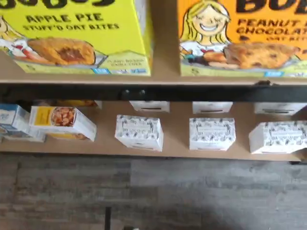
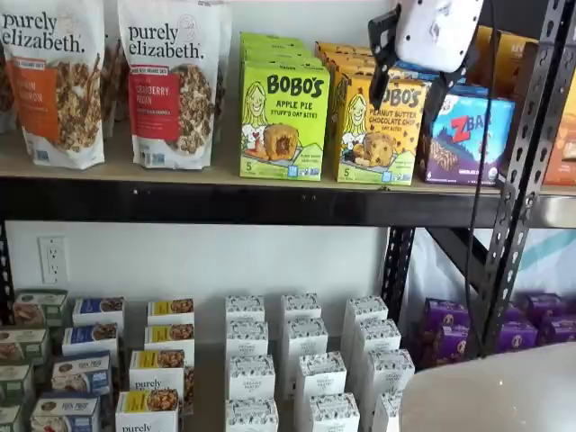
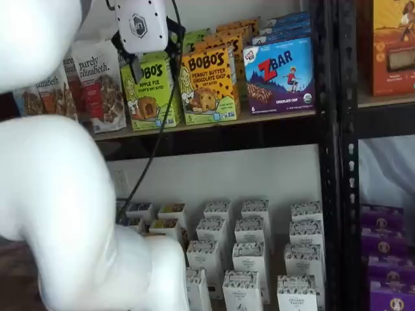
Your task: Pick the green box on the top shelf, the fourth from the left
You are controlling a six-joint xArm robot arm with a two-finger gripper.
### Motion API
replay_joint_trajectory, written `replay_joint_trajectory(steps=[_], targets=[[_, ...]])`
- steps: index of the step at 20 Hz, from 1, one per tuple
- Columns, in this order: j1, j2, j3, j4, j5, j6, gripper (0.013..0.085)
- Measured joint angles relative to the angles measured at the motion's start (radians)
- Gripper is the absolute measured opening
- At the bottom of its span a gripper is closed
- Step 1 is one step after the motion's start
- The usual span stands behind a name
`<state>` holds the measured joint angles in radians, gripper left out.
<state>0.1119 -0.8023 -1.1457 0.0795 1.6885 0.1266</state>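
Observation:
The green box (image 2: 283, 121), lime-coloured and printed Apple Pie Stuff'd Oat Bites, stands upright at the front of the top shelf (image 2: 225, 202), with more like it behind. The wrist view shows its face (image 1: 81, 38) from close, above the shelf's board (image 1: 163, 76). My gripper (image 2: 403, 110) hangs in front of the shelf at box height, open, with a plain gap between its black fingers and nothing in them. In a shelf view the gripper (image 3: 152, 68) overlaps the green box (image 3: 155, 97); it stands apart from the box, not touching it.
An orange Peanut Butter Chocolate Chip box (image 2: 382, 135) stands right beside the green one, then a blue ZBar box (image 2: 463, 139). Granola bags (image 2: 171, 81) stand to its left. Small white boxes (image 2: 301, 337) fill the lower level. A black upright (image 2: 522, 162) rises at the right.

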Motion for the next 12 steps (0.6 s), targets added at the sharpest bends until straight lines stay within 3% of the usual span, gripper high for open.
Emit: replay_joint_trajectory(steps=[2,12], targets=[[0.024,0.021,-0.013,-0.023,-0.006,0.021,0.085],[0.075,0.105,-0.043,-0.039,-0.115,0.063,0.085]])
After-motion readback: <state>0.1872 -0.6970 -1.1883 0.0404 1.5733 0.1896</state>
